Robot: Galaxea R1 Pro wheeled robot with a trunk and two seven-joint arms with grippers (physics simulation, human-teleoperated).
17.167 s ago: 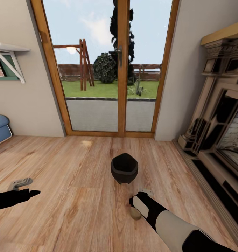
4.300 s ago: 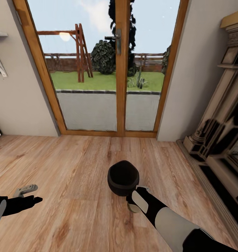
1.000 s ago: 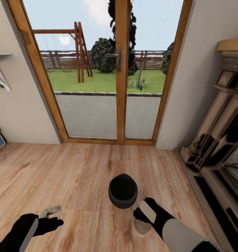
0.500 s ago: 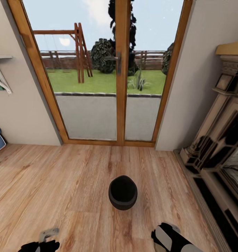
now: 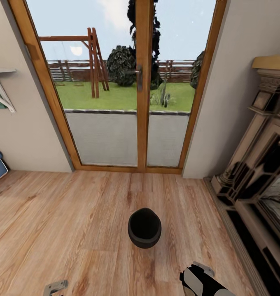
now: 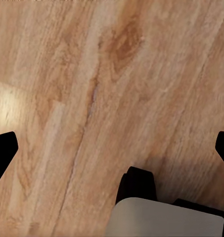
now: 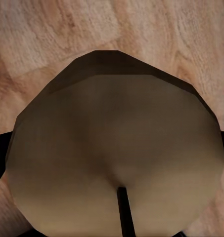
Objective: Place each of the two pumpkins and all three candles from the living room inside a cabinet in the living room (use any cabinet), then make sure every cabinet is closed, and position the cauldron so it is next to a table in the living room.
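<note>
The room is seen from high up in the head view, facing the glass door (image 5: 138,86), with the wood floor (image 5: 74,222) below it. That same floor (image 6: 112,89) is looked down on closely in the left wrist view. A candle (image 7: 116,163) top is seen very near in the right wrist view, floor around it.

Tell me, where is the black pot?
In the head view, the cauldron stands on the wooden floor at centre, before the glass doors, fireplace at its right.
</note>
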